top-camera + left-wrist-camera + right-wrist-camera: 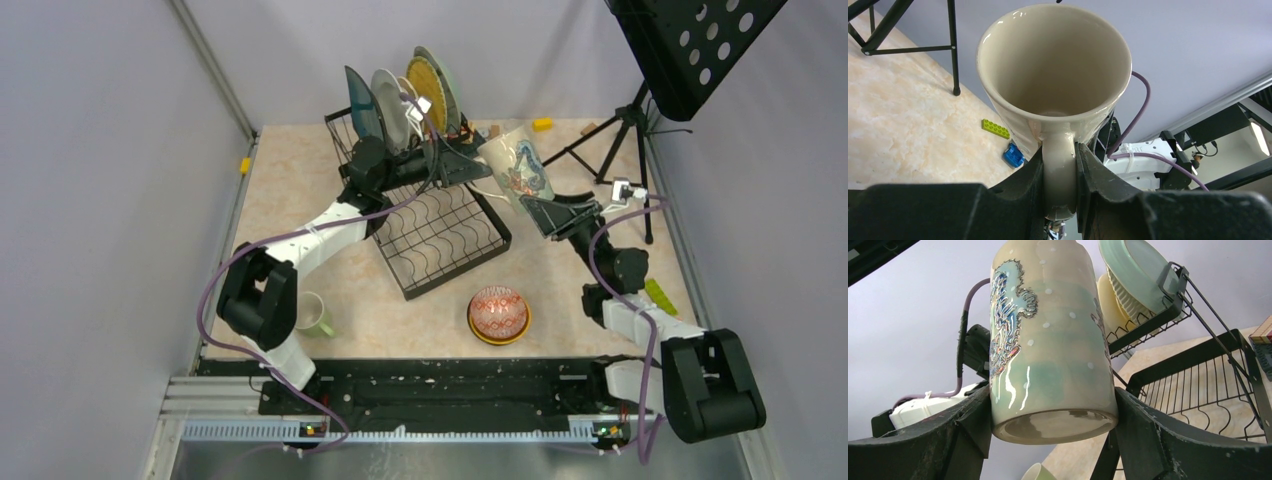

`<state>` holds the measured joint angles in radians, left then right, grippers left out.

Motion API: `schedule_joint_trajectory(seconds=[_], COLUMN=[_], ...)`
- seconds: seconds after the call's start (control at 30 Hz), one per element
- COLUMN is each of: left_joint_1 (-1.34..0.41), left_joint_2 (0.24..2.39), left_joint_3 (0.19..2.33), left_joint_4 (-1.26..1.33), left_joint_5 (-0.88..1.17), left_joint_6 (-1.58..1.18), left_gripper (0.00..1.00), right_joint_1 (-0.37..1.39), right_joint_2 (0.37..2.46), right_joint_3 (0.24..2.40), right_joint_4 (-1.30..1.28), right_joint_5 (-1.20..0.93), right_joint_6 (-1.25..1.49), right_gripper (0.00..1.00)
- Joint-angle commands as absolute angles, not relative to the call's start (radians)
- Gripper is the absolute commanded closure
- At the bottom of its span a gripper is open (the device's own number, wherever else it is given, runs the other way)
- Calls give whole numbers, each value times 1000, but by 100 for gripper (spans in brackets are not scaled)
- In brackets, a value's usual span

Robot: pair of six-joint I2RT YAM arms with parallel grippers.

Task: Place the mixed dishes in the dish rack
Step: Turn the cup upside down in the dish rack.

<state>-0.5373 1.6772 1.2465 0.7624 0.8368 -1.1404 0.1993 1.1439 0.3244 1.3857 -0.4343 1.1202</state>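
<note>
Cream mug (515,165) mid-air beside rack (445,235), music stand (690,45) close behind. Left gripper (1060,165) pinches its handle, right gripper (1052,405) clamps its body. Four plates (400,100) stand upright in the upper tier.

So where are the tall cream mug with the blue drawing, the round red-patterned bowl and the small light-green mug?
Tall cream mug with blue drawing (516,166): top view, its decorated side.
Round red-patterned bowl (497,308): top view, middle of its patterned surface.
Small light-green mug (311,313): top view, its open top.
</note>
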Motion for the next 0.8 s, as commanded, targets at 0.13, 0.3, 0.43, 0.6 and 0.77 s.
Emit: schedule_joint_trajectory(seconds=[0.13,0.3,0.43,0.6,0.77], left_joint_1=[-542,-542,-543,-542,-541], left_joint_2=[1606,1592,1576,1564,1562], left_joint_3=[1250,1228,1223,1207,1184], left_joint_4=[928,873,784,744,741], left_joint_5=[821,812,804,794,788], left_joint_6=[-1149,-1096,-1021,-986,-985], left_gripper=[100,88,85,81,77], right_joint_1=[197,196,197,197,198], right_joint_2=[1134,1096,1062,1063,1074], right_joint_3=[389,421,422,430,422], right_joint_4=[1459,1334,1253,1227,1241], right_joint_5=[-475,-510,-512,-536,-535], right_joint_6=[1163,1127,1095,1096,1109], right_gripper=[72,80,86,96,100])
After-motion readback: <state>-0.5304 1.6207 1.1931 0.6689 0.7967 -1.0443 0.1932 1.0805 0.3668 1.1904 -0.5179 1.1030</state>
